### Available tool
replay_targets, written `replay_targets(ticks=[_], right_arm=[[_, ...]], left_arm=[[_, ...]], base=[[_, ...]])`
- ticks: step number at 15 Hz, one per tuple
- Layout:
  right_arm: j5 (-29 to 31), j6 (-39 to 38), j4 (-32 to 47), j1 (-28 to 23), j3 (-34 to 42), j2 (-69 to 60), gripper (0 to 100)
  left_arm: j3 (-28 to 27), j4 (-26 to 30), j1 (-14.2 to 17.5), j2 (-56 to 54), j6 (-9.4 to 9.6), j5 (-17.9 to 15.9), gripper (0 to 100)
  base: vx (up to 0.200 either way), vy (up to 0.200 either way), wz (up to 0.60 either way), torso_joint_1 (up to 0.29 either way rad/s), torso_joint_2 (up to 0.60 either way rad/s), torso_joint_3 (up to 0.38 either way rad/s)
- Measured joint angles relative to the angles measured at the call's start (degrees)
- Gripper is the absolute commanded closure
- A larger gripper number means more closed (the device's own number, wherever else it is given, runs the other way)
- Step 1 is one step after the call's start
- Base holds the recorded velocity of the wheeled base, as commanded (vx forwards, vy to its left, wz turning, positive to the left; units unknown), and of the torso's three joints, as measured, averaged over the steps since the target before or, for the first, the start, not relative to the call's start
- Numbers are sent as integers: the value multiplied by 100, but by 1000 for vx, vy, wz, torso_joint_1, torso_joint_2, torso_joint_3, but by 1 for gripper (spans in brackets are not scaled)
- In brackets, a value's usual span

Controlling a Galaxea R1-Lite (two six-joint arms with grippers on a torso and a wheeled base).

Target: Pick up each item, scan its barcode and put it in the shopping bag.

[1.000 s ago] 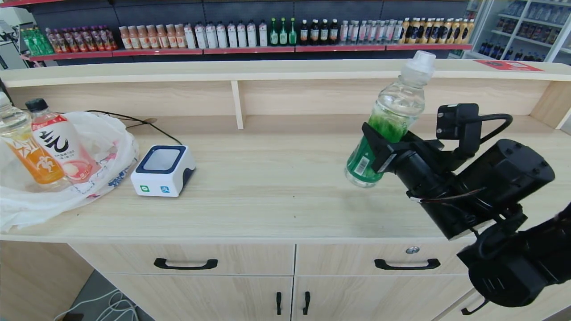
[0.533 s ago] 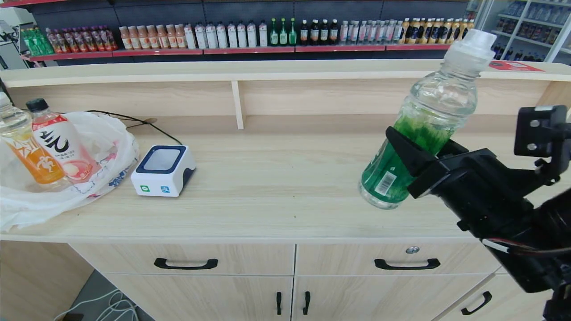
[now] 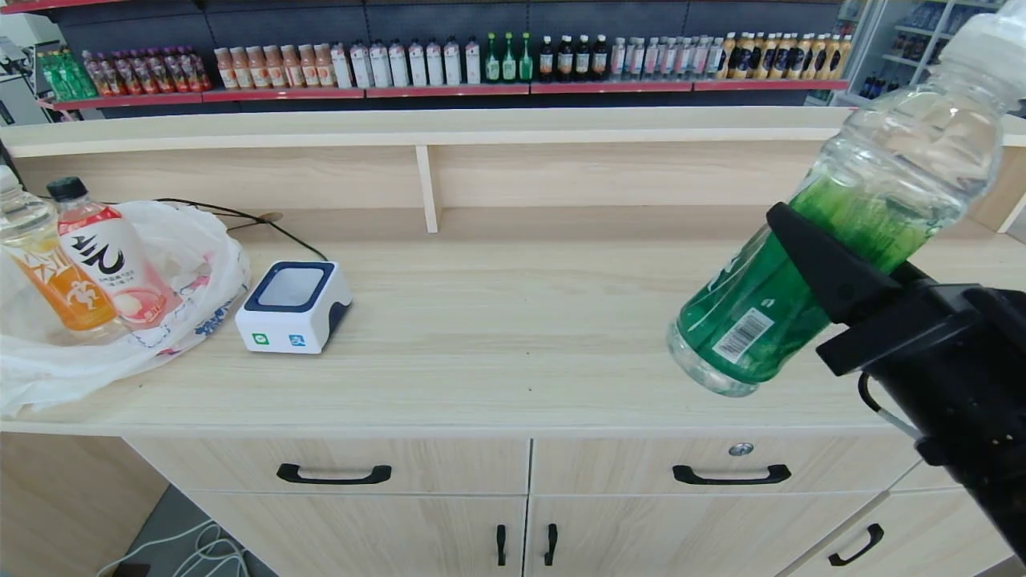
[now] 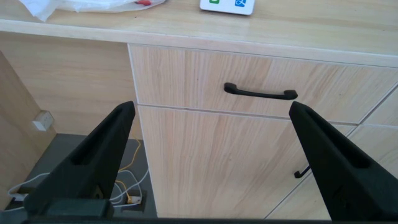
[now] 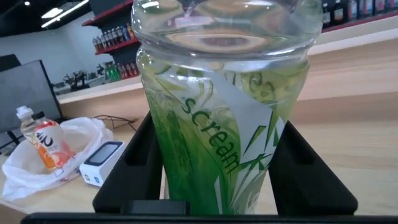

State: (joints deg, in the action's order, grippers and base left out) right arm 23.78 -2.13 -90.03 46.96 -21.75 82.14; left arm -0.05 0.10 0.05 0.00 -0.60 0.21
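My right gripper (image 3: 834,280) is shut on a clear bottle with a green label (image 3: 809,264), held tilted high above the counter's right end, cap up and to the right, barcode facing front. From the right wrist, the green-label bottle (image 5: 217,124) sits between the two black fingers (image 5: 134,162). The white barcode scanner (image 3: 294,306) stands on the counter left of centre. At the far left a white shopping bag (image 3: 192,240) holds two bottles, an orange one (image 3: 48,272) and a pink one (image 3: 108,256). My left gripper (image 4: 211,162) hangs open in front of the counter, a little above its top, facing the drawer fronts.
The wooden counter (image 3: 497,353) has a raised back ledge with a divider (image 3: 429,188). A black cable (image 3: 240,216) runs from the scanner toward the bag. Drawers with black handles (image 3: 333,475) lie under the front edge. Store shelves of bottles (image 3: 513,56) stand behind.
My right gripper has carried the green-label bottle up, to the right and closer to the head camera. Scanner, bag and its bottles have not moved.
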Motion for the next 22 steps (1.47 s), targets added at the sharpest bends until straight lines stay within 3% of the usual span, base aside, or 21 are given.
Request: replay_targets(ticks=[3, 15, 22], right_arm=[[295, -49, 9, 301, 150, -221, 100], [257, -410, 12, 1202, -204, 40, 100], [266, -621, 4, 1506, -168, -535, 100]], left_arm=[[0, 0, 0, 0, 0, 0, 0], [0, 0, 2, 0, 0, -2, 0], [0, 0, 0, 0, 0, 1, 0]], base=[[0, 0, 0, 0, 0, 0], [0, 0, 0, 0, 0, 0], [0, 0, 0, 0, 0, 0]])
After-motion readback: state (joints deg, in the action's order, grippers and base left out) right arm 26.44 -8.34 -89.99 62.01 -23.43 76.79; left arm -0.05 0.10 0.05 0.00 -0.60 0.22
